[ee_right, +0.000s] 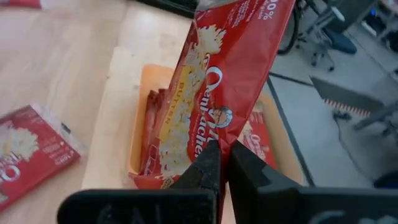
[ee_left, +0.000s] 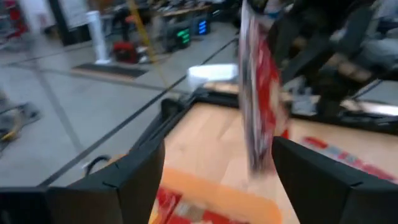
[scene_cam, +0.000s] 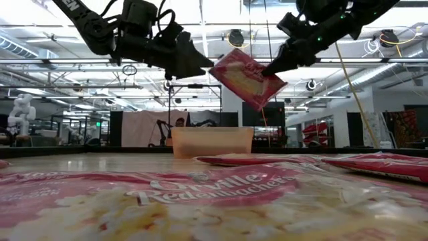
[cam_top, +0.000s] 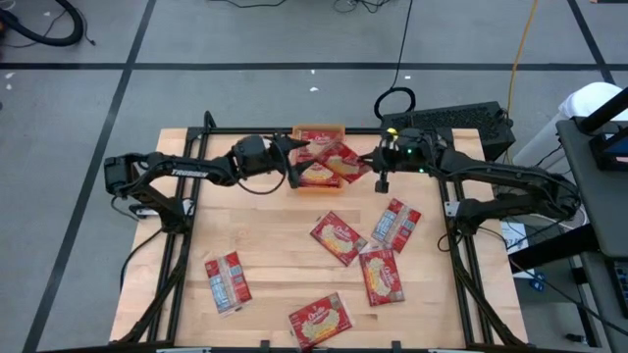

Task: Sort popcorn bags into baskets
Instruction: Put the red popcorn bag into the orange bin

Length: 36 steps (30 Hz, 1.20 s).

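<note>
R pincer clamped on popcorn bag

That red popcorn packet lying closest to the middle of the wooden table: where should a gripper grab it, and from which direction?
The flat red popcorn packet lies face up and skewed on the wooden table, its right edge touching the next packet. It gives no height to pinch, so coming straight down from above and closing the fingers over one short sealed edge looks best. The right gripper grips its own packet by an edge.

The tray sits at the table's far edge, bags inside; five bags lie scattered nearer.
</note>
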Each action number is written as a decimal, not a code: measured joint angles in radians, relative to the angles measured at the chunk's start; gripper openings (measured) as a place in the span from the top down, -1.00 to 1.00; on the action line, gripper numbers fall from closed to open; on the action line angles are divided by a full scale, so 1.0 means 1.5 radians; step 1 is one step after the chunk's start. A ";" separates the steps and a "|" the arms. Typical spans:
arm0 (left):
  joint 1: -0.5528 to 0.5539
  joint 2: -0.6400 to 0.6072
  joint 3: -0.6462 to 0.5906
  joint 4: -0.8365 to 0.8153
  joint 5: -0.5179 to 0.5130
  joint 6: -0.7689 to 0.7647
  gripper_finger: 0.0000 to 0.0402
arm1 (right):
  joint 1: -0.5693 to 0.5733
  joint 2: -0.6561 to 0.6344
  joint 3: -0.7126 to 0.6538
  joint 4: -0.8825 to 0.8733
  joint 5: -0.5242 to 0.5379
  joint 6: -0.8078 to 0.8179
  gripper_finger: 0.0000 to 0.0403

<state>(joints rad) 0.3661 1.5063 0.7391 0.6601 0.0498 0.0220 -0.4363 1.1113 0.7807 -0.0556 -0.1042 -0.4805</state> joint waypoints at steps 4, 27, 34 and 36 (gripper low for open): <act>0.016 0.000 0.000 0.031 0.095 -0.006 -0.37 | 0.015 0.034 0.000 0.050 0.000 -0.038 0.99; 0.090 -0.175 -0.012 -0.162 0.160 0.080 0.92 | 0.018 0.038 0.000 0.201 0.032 0.214 0.37; 0.111 -0.197 -0.126 0.075 0.234 -0.002 0.89 | -0.002 0.059 0.000 0.271 -0.066 0.298 -0.19; 0.104 -0.193 -0.158 0.143 0.235 -0.007 0.91 | 0.000 0.076 0.000 0.315 -0.073 0.298 -0.29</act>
<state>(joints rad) 0.5222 1.2171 0.5017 0.8752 0.4029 0.0122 -0.4370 1.2252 0.7811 0.4168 -0.2136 -0.0337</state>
